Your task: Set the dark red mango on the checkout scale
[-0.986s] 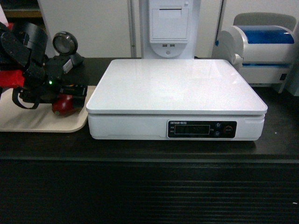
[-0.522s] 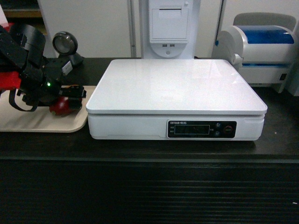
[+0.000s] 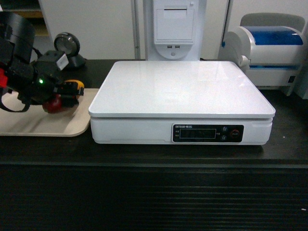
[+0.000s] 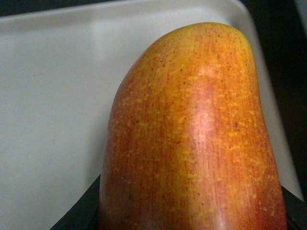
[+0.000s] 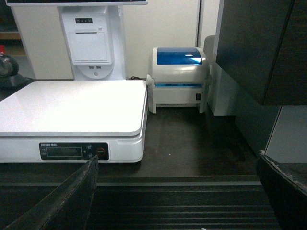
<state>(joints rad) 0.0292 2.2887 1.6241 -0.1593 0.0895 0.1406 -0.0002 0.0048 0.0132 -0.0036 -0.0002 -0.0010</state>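
One glossy dark red mango (image 3: pixel 57 102), clamped in the closed left gripper (image 3: pixel 61 95) over the beige tray (image 3: pixel 45 126), could slip or clip the white scale's (image 3: pixel 180 91) left rim.

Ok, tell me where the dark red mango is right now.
Head view, far left: the dark red mango sits in the left gripper over the beige tray, left of the scale.

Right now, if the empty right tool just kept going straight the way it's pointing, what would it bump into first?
Probably the checkout top or the right end of the scale. The right tool is open, aimed slightly down over the counter edge, with the printer and wall behind. Depth is hard to judge here.
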